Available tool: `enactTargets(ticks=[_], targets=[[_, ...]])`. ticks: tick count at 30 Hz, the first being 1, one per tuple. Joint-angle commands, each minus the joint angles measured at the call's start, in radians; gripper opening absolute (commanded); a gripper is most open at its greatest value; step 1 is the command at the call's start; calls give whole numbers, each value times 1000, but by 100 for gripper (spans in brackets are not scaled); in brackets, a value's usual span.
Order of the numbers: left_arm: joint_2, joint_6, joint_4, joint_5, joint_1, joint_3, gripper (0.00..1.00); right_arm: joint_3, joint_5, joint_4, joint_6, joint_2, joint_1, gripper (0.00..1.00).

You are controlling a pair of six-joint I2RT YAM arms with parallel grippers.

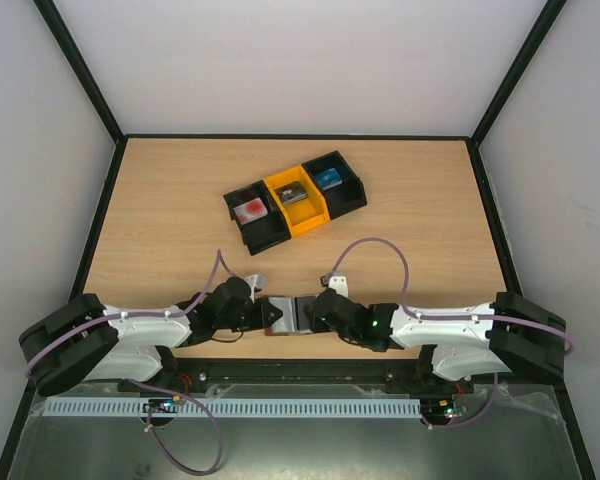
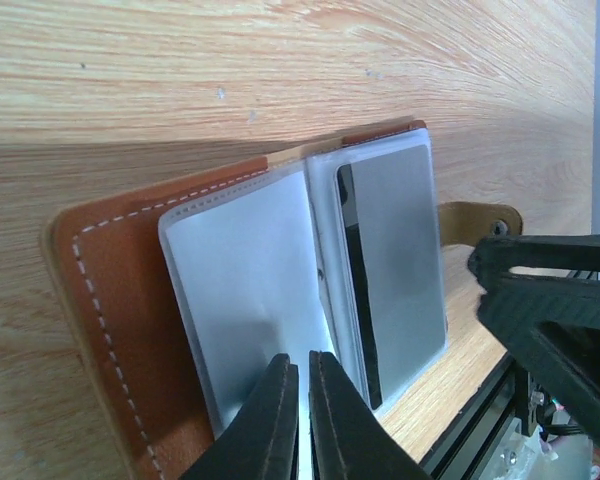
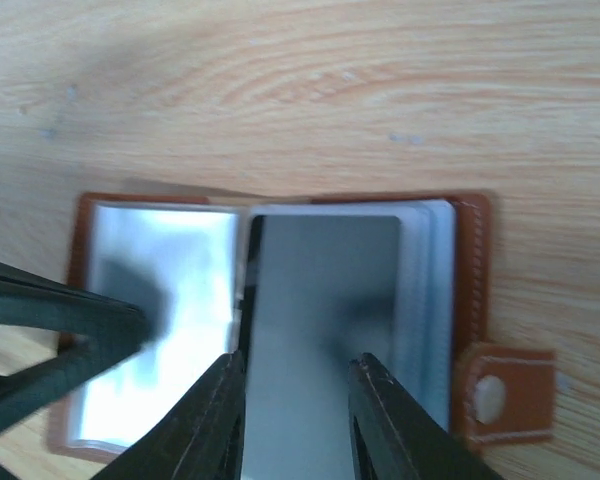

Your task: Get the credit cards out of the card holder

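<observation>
The brown leather card holder (image 1: 280, 327) (image 2: 110, 300) (image 3: 470, 260) lies open at the table's near edge, strap tab (image 3: 500, 395) to the right. A dark grey credit card (image 2: 395, 270) (image 3: 320, 290) sits in its right clear sleeve; the left sleeve (image 2: 250, 280) looks empty. My left gripper (image 1: 270, 313) (image 2: 302, 365) is closed to a thin slit on the left sleeve's near edge by the spine. My right gripper (image 1: 315, 310) (image 3: 295, 365) stands open, jaws straddling the grey card without clamping it. Further cards, one dark (image 1: 292, 195) and one blue (image 1: 327, 178), lie in bins.
Three joined bins stand mid-table: a black one (image 1: 248, 236) with a red-and-white item, an orange one (image 1: 310, 218), and a black one (image 1: 352, 196). The table's front rail (image 2: 480, 420) runs just beside the holder. Each gripper shows in the other's wrist view.
</observation>
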Motion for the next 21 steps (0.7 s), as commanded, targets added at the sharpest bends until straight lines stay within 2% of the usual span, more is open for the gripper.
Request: enactTargets(ticks=[1, 4, 8, 12, 15, 21], targets=[[-13, 8, 23, 11, -5, 21, 8, -32, 25, -38, 6, 1, 3, 28], [-14, -14, 79, 33, -5, 11, 10, -46, 39, -23, 30, 29, 3, 22], [13, -39, 148, 44, -4, -14, 18, -54, 18, -9, 46, 77, 3, 14], [32, -56, 280, 52, -5, -56, 23, -75, -16, 37, 56, 109, 3, 10], [56, -53, 298, 37, -6, -54, 27, -92, -27, 62, 67, 117, 3, 7], [107, -51, 337, 29, -6, -58, 30, -113, -36, 79, 80, 102, 3, 5]])
